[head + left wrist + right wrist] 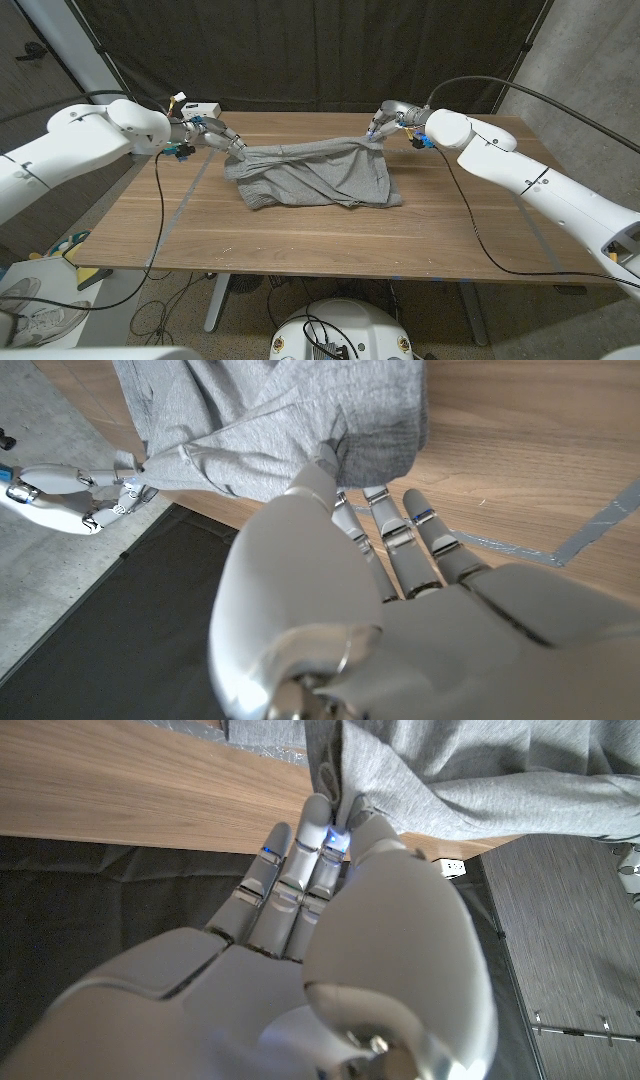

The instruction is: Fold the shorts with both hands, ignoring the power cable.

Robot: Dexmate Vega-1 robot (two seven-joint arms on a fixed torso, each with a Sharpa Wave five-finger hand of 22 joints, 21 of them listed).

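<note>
**Shorts held at both ends**

The grey shorts [315, 172] are lifted at the worktop's [300, 240] far edge, a long side edge stretched between both hands. One corner is pinched by the left hand [222, 137], the other by the right hand [385, 123].

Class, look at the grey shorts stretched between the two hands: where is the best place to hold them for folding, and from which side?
Grip the shorts at their two far corners, each hand from its own outer side, as the left hand and right hand do: that edge is stretched taut.
</note>
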